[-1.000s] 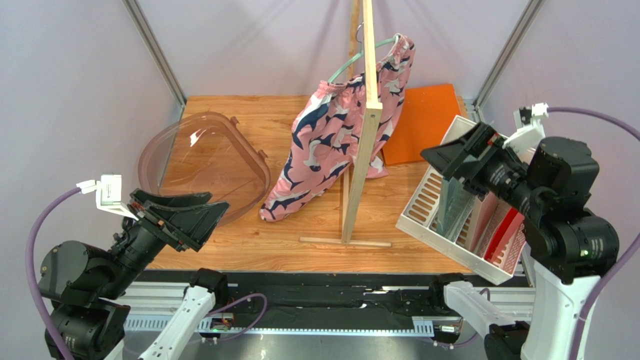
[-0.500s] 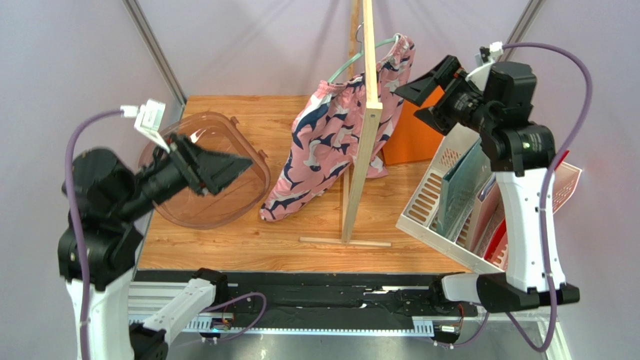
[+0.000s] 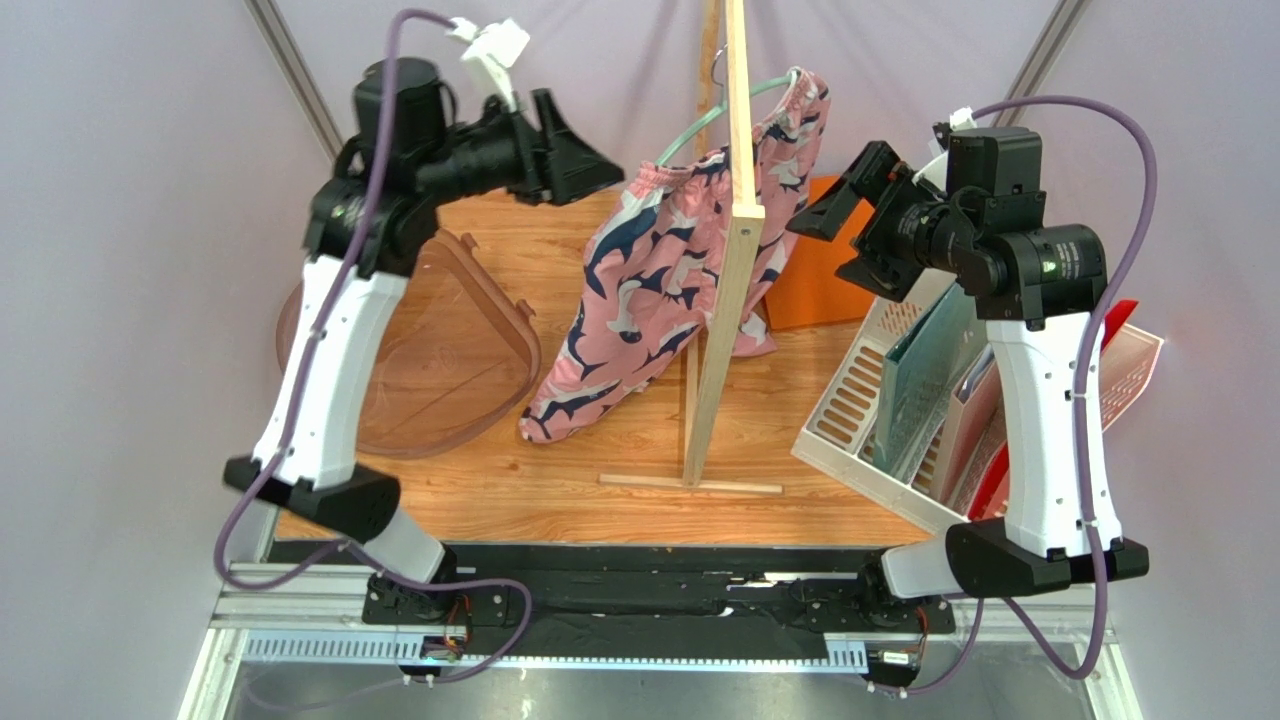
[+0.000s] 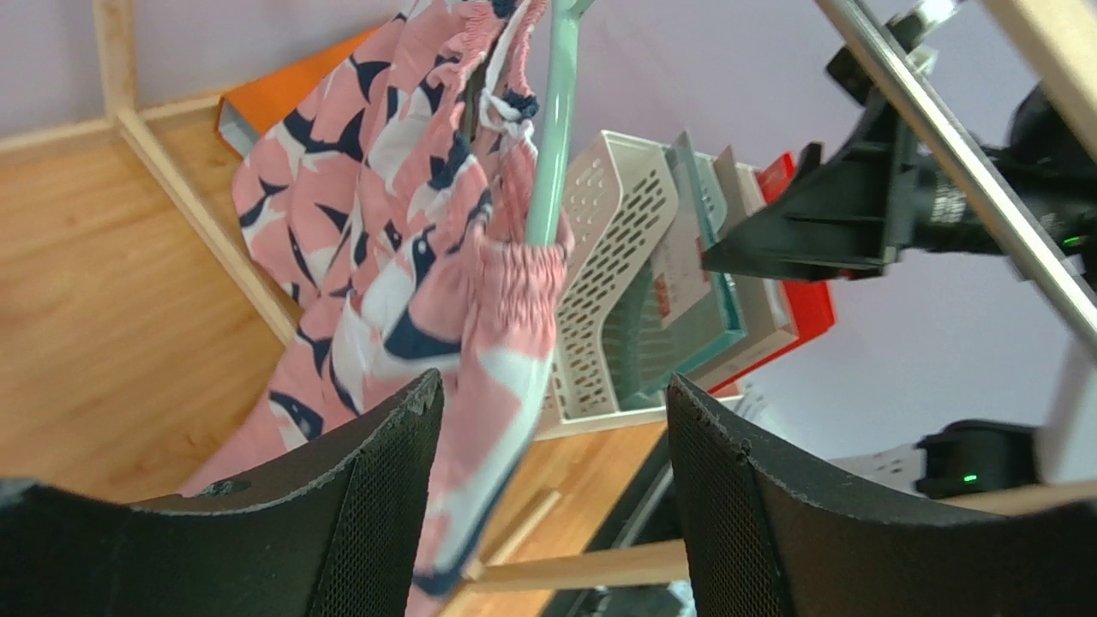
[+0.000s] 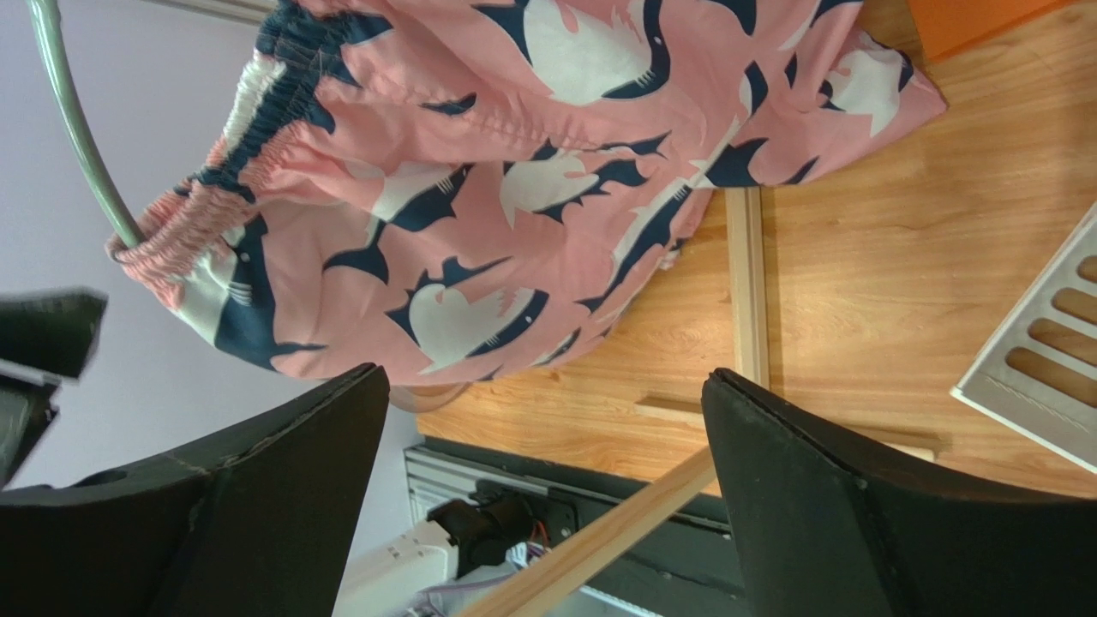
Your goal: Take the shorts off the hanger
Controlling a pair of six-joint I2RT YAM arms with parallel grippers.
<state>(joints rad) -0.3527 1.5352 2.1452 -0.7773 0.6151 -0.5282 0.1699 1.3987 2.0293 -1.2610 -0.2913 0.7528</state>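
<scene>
The pink shorts (image 3: 654, 285) with navy and white shapes hang from the mint-green hanger (image 3: 684, 138) on the tall wooden stand (image 3: 733, 225). My left gripper (image 3: 598, 155) is raised just left of the hanger's left end, open. In the left wrist view the gathered waistband of the shorts (image 4: 386, 232) and the hanger arm (image 4: 554, 142) sit just beyond the left gripper (image 4: 554, 386); nothing is gripped. My right gripper (image 3: 819, 203) hovers open to the right of the shorts. From the right wrist, the shorts (image 5: 515, 167) and hanger (image 5: 71, 129) lie beyond the open gripper (image 5: 543, 375).
A clear plastic bowl (image 3: 436, 360) lies on the wooden table at the left. A white rack (image 3: 864, 398) holding folders stands at the right, under the right arm. An orange board (image 3: 842, 263) lies behind the stand's upright.
The left arm has swung up from the front left to the hanger's left end, its jaws narrowing somewhat. The right arm moved to the right of the shorts.
</scene>
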